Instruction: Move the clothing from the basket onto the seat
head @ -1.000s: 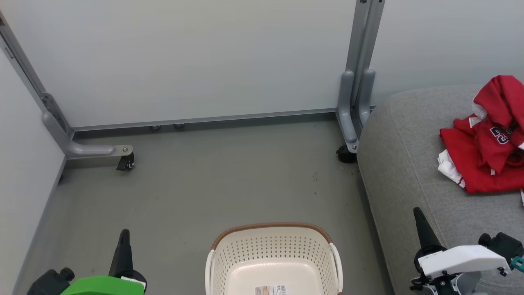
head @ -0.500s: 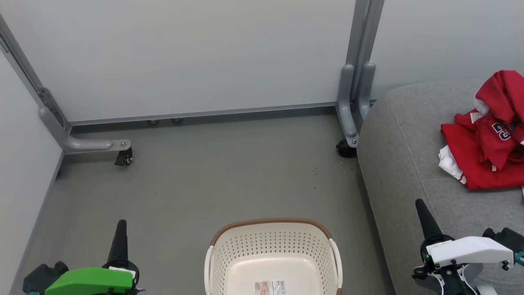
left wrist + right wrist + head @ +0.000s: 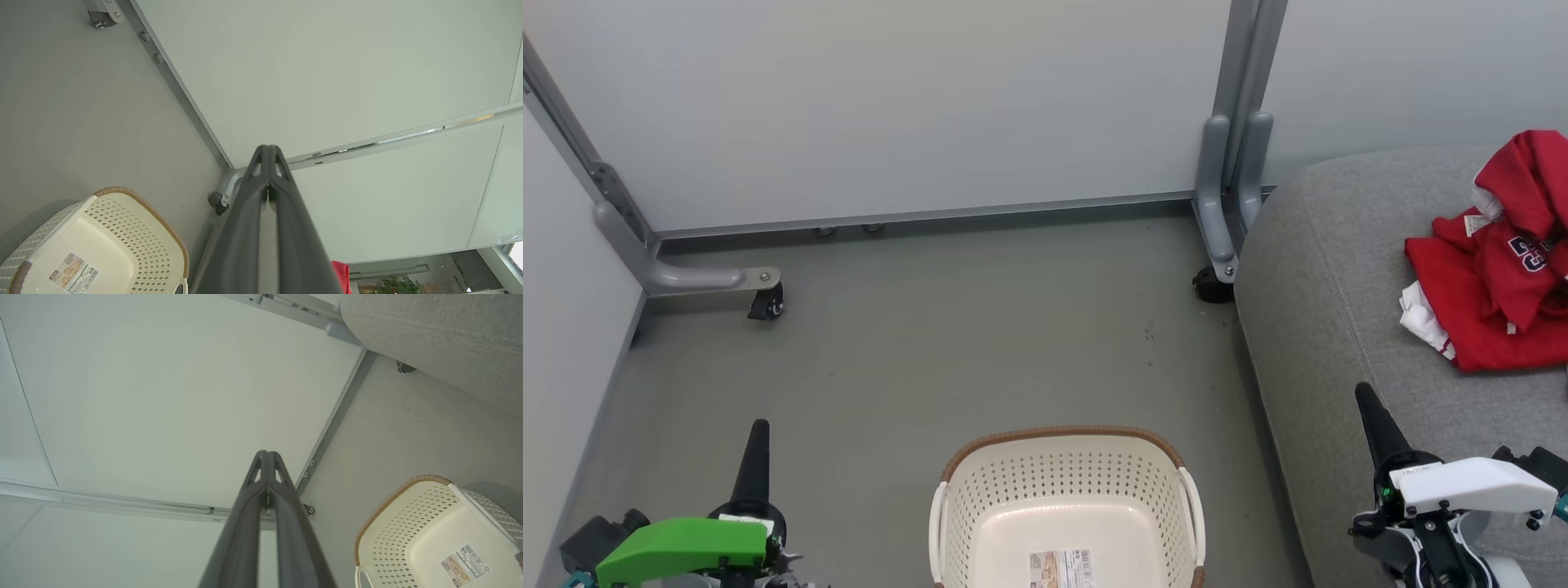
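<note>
The red clothing (image 3: 1499, 269) with white trim and a dark number lies heaped on the light-grey seat (image 3: 1331, 269) at the right; a red sliver of clothing (image 3: 341, 277) shows in the left wrist view. The cream perforated basket (image 3: 1062, 482) with a brown rim stands on the floor at bottom centre, holding only its label sticker. My left gripper (image 3: 758, 433) is shut at lower left, left of the basket. My right gripper (image 3: 1364, 400) is shut at lower right, over the seat's front. Both wrist views show the fingers pressed together, the left gripper (image 3: 267, 149) and the right gripper (image 3: 266, 454) holding nothing.
Pale partition panels stand behind, with grey metal feet on castors, one castor (image 3: 768, 304) at the left and another castor (image 3: 1210, 287) by the seat's corner. Grey floor (image 3: 947, 343) stretches between the basket and the partitions.
The head camera has tilted, so the whole scene has slid up in the picture. Both grippers stay shut. The clothing and basket have not moved.
</note>
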Motion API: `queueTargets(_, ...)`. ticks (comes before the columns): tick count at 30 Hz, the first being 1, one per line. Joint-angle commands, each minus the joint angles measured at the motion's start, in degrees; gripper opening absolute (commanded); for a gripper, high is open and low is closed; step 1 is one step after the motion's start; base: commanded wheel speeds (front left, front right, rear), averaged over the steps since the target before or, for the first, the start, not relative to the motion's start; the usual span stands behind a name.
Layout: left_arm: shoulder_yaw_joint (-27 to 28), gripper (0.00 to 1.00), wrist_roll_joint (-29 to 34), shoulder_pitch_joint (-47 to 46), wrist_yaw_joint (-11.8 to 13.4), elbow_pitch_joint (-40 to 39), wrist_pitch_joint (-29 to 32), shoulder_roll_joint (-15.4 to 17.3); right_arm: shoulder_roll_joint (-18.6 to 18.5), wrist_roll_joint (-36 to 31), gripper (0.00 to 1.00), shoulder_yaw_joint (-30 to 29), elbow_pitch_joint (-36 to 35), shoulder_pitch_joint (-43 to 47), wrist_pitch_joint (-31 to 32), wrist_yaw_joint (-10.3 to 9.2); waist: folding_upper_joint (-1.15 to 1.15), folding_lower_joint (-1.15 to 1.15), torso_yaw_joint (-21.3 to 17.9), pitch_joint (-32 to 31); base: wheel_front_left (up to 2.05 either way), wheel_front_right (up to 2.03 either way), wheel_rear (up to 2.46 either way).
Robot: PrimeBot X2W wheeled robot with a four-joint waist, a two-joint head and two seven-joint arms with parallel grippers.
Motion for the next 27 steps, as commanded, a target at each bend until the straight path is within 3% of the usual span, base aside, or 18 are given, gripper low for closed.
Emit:
queueTargets(1,0.54,0.0,-1.6,-1.7,-0.46,-0.03,0.33,0.35,0.12,1.4,0.0,-0.36,-0.06,-1.45,0.5,0.02,0.0,0.0,-0.02,0.15,0.0,0.0,0.0)
queueTargets(27,2.6,0.0,-12.65,-4.78,-1.78,1.36,3.52,0.16,0.36,12.28,0.0,-2.42,0.81,-3.63,3.61,0.02,0.0,0.0,-0.24,2.27,0.0,0.0,0.0)
